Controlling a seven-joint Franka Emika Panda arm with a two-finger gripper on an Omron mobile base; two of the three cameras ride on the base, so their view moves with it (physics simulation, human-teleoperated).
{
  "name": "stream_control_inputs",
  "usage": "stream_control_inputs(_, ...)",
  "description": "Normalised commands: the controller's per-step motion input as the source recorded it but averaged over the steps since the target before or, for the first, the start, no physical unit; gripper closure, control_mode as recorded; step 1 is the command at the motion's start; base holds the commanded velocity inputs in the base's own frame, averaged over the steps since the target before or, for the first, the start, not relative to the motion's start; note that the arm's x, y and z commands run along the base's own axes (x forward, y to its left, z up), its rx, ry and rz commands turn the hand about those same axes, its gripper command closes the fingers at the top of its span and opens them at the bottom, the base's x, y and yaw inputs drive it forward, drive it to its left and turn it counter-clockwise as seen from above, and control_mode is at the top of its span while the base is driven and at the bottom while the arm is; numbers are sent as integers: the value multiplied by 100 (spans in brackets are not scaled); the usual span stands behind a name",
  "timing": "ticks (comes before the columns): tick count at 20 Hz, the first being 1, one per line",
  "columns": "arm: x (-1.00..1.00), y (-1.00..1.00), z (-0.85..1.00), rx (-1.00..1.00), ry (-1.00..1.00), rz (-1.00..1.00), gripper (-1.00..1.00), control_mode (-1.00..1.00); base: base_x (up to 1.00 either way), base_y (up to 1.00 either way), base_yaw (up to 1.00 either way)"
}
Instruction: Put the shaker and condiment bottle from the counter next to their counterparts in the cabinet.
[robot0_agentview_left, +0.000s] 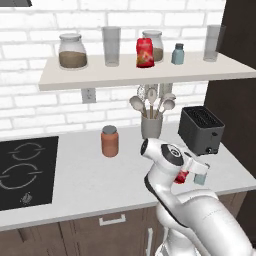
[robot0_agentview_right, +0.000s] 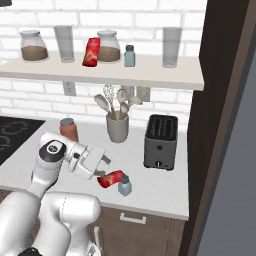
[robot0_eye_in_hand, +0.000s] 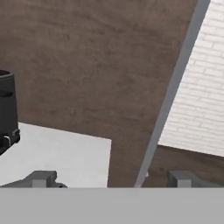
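- Progress: nothing placed yet, by the look of it. Both counter items sit low; both transfers remain.
- Shelf, left to right: jar with brown fill, tall glass, red bottle leaning against a second jar, blue shaker with grey cap, another glass. The red bottle and the blue shaker up there are the counterparts; there is free board on either side of the shaker.
- Counter, left to right: cooktop, orange-brown jar with grey lid, utensil holder, toaster.
- Condiment bottle: lying on its side near the counter's front edge, in front of the toaster and to its left, just beside the counter shaker.
- Counter shaker: upright, touching or nearly touching the bottle's end; cannot tell which.
- Gripper: fingertips well spread, nothing between them, touching nothing. In the right base view the hand is just left of the lying bottle, apart from it.
- Hand view looks past the counter corner at the dark side panel and brick; neither item is between the tips, so the hand is likely not lined up for a grasp yet.
- Left to do: pick up each item and set it on the shelf by its twin. The bottle being on its side probably makes that grasp the fiddlier one.
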Motion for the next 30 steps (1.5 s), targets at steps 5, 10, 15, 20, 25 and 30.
stream_control_inputs(5, 0, -14, -19, -3, -2, 0, -100, -100, 0, 0, 0)
stream_control_inputs(10, 0, -19, -72, 0, -7, 0, -100, -100, 0, 0, 0)
stream_control_inputs(15, 0, -33, -100, 0, -11, 0, -100, -100, 0, 0, 0)
stream_control_inputs(20, -14, -44, -100, 0, -8, 2, -100, -100, 0, 0, 0)
stream_control_inputs(25, -39, -47, -96, 0, 0, 11, -100, -100, 0, 0, 0)
stream_control_inputs(30, -50, -27, -73, 1, 3, 15, -100, -100, 0, 0, 0)
